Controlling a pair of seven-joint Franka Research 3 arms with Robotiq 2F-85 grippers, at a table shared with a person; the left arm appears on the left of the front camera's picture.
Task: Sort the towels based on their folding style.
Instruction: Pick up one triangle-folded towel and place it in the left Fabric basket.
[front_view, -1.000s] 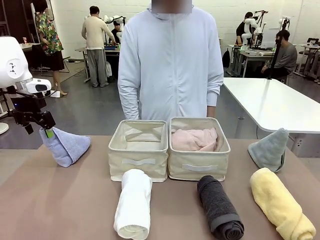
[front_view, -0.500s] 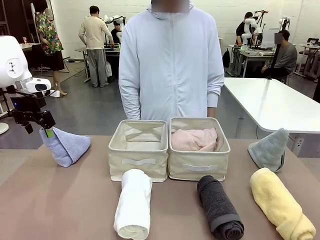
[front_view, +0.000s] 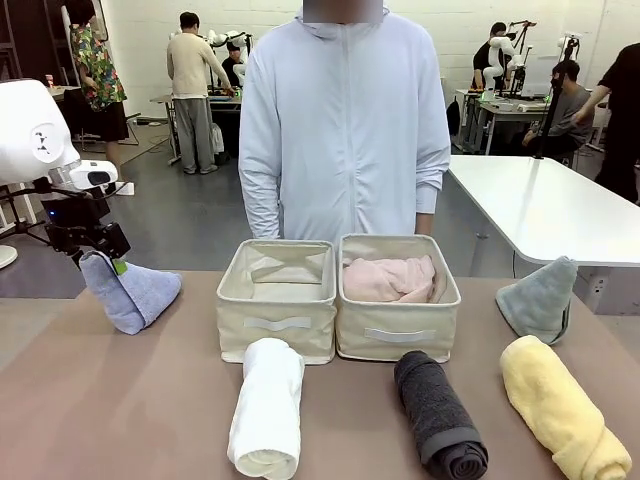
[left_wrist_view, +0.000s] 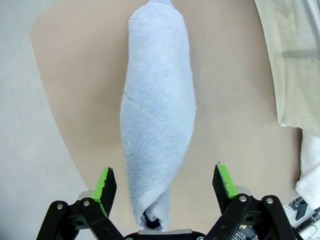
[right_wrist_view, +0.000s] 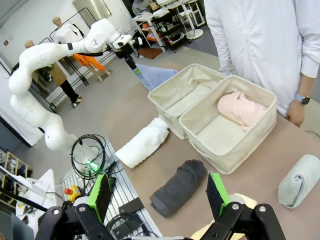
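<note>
The left gripper (front_view: 100, 262) has its jaws wide apart on either side of the raised end of the light blue cone-folded terry towel (front_view: 135, 292), which rests at the table's left end, left of the two beige fabric bins (front_view: 277, 322). The right gripper (right_wrist_view: 159, 192) hangs above the table with its jaws apart and empty. The pink rolled towel (front_view: 390, 278) lies in the right-hand bin, the pale grey-green cone towel (front_view: 540, 298) sits at the far right, and the white (front_view: 267, 405), dark grey (front_view: 438, 412) and yellow (front_view: 560, 405) rolls lie near the front edge.

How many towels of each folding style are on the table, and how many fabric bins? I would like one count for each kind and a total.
Rolled towels: 4 (pink towel, white towel, dark grey towel, yellow towel)
Cone-folded towels: 2 (light blue towel, grey-green towel)
Fabric bins: 2 (left bin, right bin)
Total: 8 things, 6 of them towels
</note>
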